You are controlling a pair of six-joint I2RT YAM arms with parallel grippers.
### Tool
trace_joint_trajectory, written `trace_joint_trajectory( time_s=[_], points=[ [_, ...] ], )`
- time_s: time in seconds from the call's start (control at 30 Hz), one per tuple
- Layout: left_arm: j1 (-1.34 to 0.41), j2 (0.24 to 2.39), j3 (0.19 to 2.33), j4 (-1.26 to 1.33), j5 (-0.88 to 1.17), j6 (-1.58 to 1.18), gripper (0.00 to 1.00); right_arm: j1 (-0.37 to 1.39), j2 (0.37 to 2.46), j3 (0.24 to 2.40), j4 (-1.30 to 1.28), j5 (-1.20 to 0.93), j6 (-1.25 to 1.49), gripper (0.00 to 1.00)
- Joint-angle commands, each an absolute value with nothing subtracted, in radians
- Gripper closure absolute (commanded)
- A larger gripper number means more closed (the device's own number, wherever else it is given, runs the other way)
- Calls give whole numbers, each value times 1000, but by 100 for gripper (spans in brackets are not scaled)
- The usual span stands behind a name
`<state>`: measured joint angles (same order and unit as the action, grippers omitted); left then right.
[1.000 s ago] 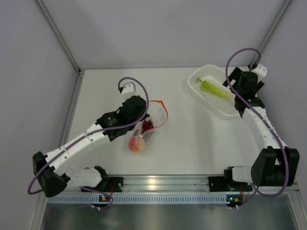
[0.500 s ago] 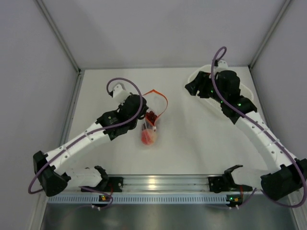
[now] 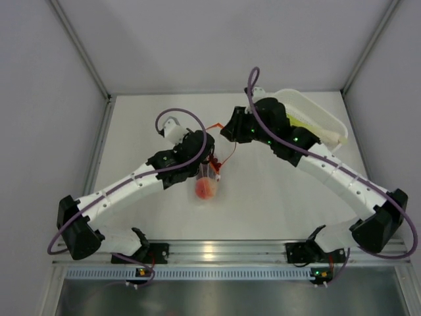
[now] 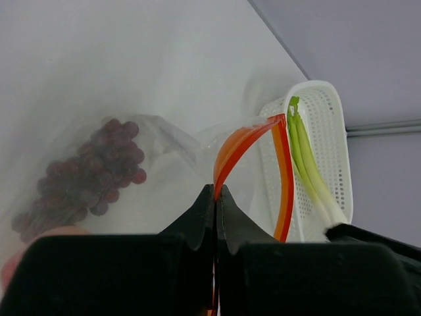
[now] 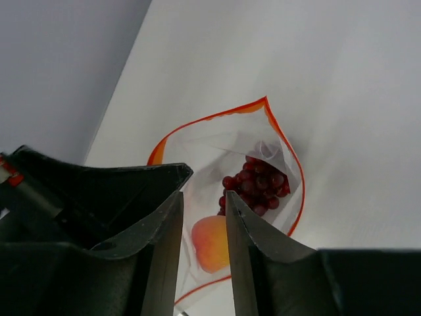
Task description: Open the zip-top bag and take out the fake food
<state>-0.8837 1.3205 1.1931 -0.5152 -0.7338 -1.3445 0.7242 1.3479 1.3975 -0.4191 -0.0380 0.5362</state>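
1. Left gripper: the fingers are closed flat together on the orange-red zipper strip. They hold one lip of the zip-top bag up off the table.
2. Right gripper: the fingers are parted by a narrow gap. Nothing is between them.
3. Bag position: it is at the table centre, under the left gripper. The mouth is open; the right wrist view shows the strip as a wide loop.
4. Contents: the grape bunch and the round orange fruit are inside the bag. The fruit is deeper, at the closed end.
5. The green stalk lies lengthwise in the white basket, well apart from the bag.
6. Key relation: the long axis of the bag runs from the mouth at the far end to the fruit at the near end. The right gripper is just beyond the mouth, on its far right side, and points into it. The grapes lie ahead of its fingertips and off to one side.
7. Judgement: the free right arm should make the reach. Its fingers probably need to open wider for the grapes.
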Motion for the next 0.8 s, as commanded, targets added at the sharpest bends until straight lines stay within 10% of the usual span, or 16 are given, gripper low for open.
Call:
trace_joint_trajectory(
  time_s=[0.0, 0.77],
  points=[
    [-914, 1309, 1232, -468, -785, -1385, 100, 794, 1416, 1439, -433, 110, 581, 68],
    [-945, 1111, 1058, -462, -831, -1453, 100, 953, 1703, 1545, -425, 207, 663, 80]
  ],
)
